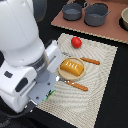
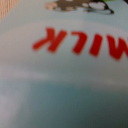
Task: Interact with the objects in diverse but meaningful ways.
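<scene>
The light blue carton [image 2: 64, 75] fills almost the whole wrist view, blurred, with red letters reading "MILK" across its face. It therefore lies right against the tool, directly under the wrist camera and too close to focus. Its long axis cannot be read, since only a bit of its edge shows there, and in the exterior view the arm's white body hides all but a small part of it.

The tool [image 1: 44, 95] sits low over the near corner of the striped mat [image 1: 100, 75]. Whether its fingers are spread or closed, and whether they have hold of the carton, cannot be told from either view.

Outward from the tool, the orange bread block [image 1: 71, 68] rests on a small plate [image 1: 62, 75] just beyond it. Two orange sticks [image 1: 76, 85] lie near the plate, one on each side. The red tomato [image 1: 76, 42] is farther off on the mat. The grey pots [image 1: 86, 12] stand close together at the back of the desk [image 1: 117, 100].

With the carton this close, any coming move probably concerns it alone: a straight lift or a short shift, kept clear of the plate nearby.
</scene>
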Controlling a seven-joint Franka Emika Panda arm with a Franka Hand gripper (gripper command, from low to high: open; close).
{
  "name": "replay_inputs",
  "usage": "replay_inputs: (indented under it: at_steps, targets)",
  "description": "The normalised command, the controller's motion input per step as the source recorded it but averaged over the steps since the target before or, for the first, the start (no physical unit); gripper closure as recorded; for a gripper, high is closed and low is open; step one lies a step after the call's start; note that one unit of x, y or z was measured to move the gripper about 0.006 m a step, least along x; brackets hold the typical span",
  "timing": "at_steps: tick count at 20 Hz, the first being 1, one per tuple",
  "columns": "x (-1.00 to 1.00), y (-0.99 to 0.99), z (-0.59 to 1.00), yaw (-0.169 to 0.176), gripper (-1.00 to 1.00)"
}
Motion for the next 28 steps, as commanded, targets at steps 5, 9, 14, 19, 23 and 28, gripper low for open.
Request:
replay_inputs:
  at_steps: [5, 9, 14, 19, 23, 28]
  targets:
    - [0.57, 0.03, 0.00, 0.000, 1.00]
    - [0.45, 0.09, -0.03, 0.003, -1.00]
    - [0.43, 0.08, -0.03, 0.000, -1.00]
    - [0.45, 0.06, 0.01, 0.000, -1.00]
    - [0.02, 0.00, 0.97, 0.005, -1.00]
    - [0.04, 0.04, 1.00, 0.000, -1.00]
